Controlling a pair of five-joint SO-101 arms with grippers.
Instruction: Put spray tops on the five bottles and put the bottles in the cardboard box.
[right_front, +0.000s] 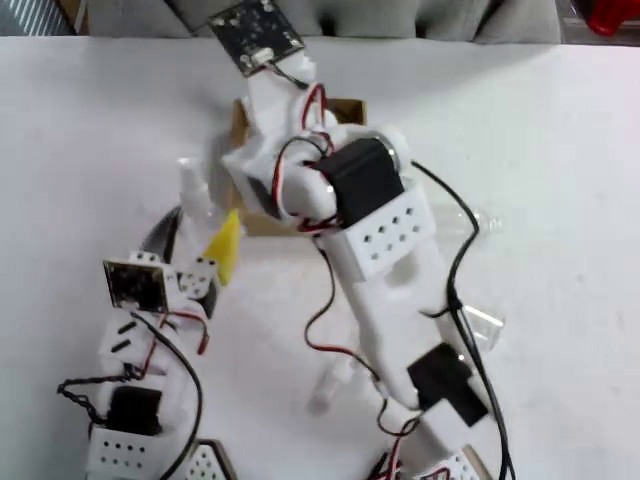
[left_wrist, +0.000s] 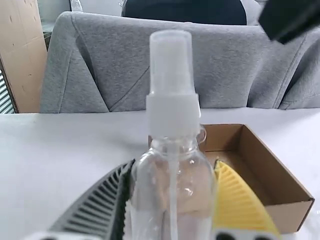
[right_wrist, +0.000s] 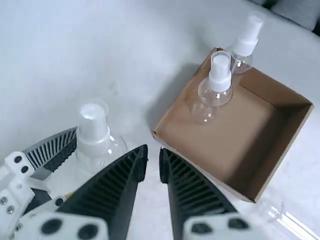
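While the fingers (left_wrist: 235, 200) of the left gripper (left_wrist: 173, 175) clamp a clear, white-topped plastic spray bottle (left_wrist: 171, 125) at lower centre, the black fingers (right_wrist: 120, 185) of the right gripper (right_wrist: 152, 152) stand narrowly parted, empty.

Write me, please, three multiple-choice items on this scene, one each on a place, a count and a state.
1. Where is the bottle nearest the left wrist camera?
A) inside the box
B) between the fingers of the left gripper
C) lying on the table

2. How many upright bottles with spray tops appear in the right wrist view?
A) three
B) one
C) five

3. What is the gripped bottle's state?
A) uncapped
B) tipped on its side
C) upright, with a spray top on

Answers:
1. B, since the grey and yellow fingers press on its sides.
2. A, since one stands in the left gripper and two more bottles stand at the cardboard box.
3. C, since the white spray top sits on its neck.
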